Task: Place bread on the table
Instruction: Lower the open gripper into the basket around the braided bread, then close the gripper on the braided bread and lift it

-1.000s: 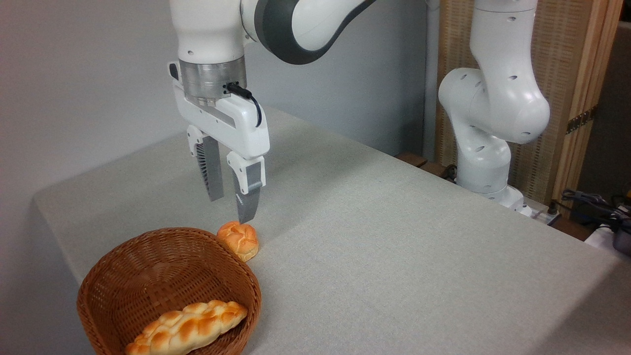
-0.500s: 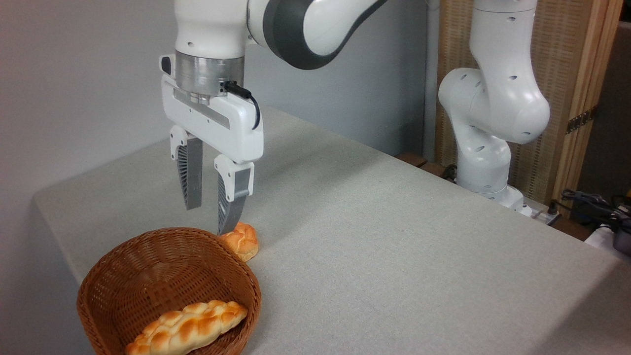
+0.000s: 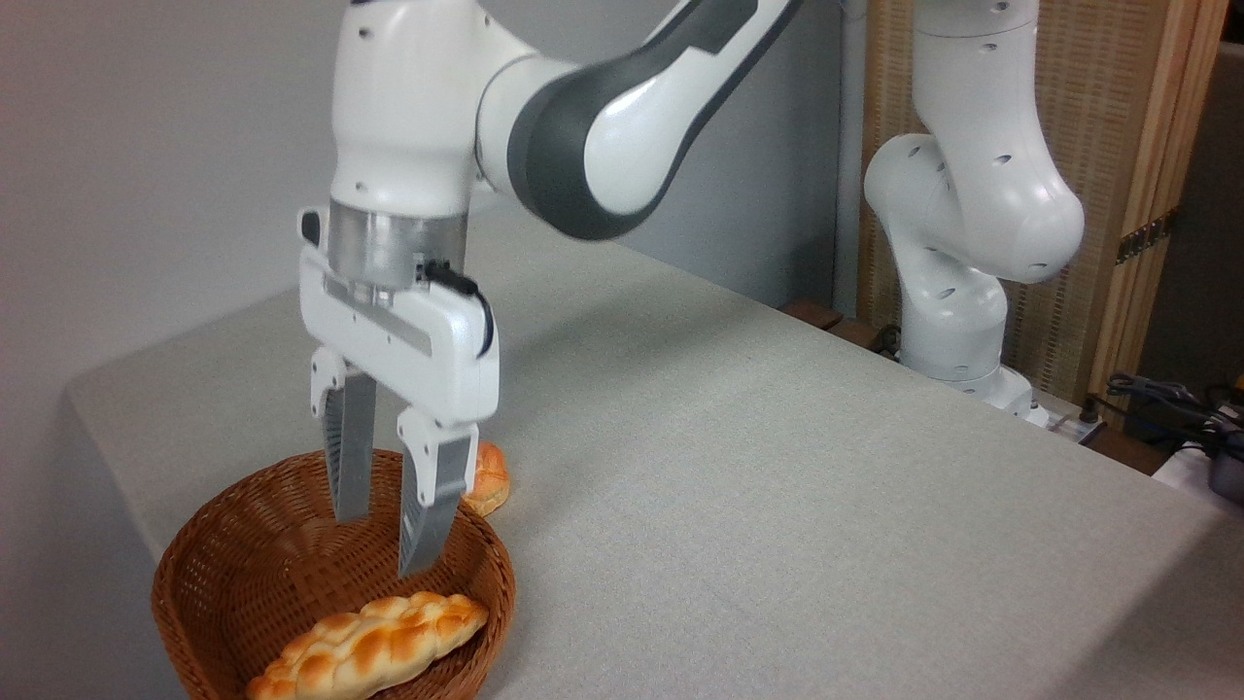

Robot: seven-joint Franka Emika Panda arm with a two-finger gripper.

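Observation:
The bread, a long braided golden-brown loaf, lies in the near part of the brown wicker basket at the lower left. My gripper hangs open inside the basket's mouth, just above and behind the loaf, with nothing between its fingers. The table is covered in light grey-beige cloth and carries the basket near its front left corner.
A small round orange-brown roll sits on the cloth right behind the basket's rim, partly hidden by my finger. The arm's white base stands at the table's far right edge. Cables lie at the right.
My gripper has moved down and toward the camera, from above the small roll to inside the basket's mouth over the loaf. It stayed open. The loaf and roll have not moved.

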